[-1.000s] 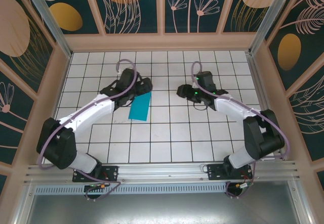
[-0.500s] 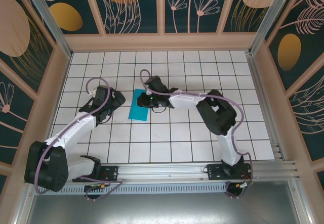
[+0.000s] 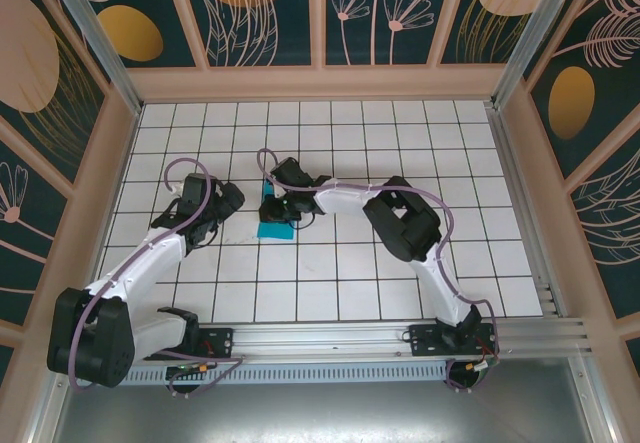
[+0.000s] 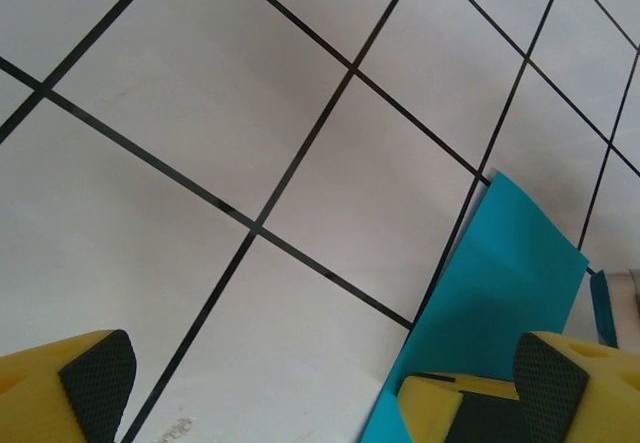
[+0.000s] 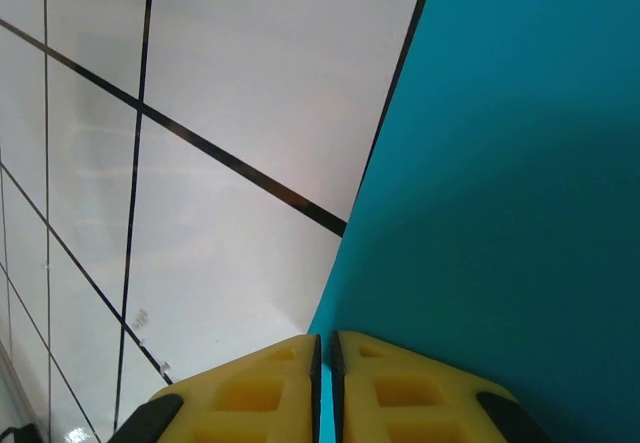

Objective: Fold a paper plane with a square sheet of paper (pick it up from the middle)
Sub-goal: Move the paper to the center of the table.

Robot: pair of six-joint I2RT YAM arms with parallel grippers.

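Observation:
The square sheet of paper (image 3: 275, 227) is a bright cyan folded strip lying flat on the white grid table. My right gripper (image 3: 279, 204) reaches across from the right and sits over the strip's middle. In the right wrist view its yellow fingers (image 5: 250, 393) stand shut, a thin cyan sliver showing in the slit, with the right gripper (image 5: 325, 341) down at the left edge of the paper (image 5: 500, 213). My left gripper (image 3: 222, 201) hovers about a tile left of the strip, open and empty. The left gripper (image 4: 320, 393) looks at the paper (image 4: 500, 283) from its left side.
The white grid table (image 3: 330, 283) is boxed in by wooden side walls (image 3: 100, 178) and a back wall (image 3: 320, 83). The right arm's elbow (image 3: 405, 218) lies low across the table's middle. An aluminium rail (image 3: 320, 338) runs along the near edge.
The right arm has swung left across the table onto the paper and its jaws have closed. The left gripper has drawn back left off the paper, staying open.

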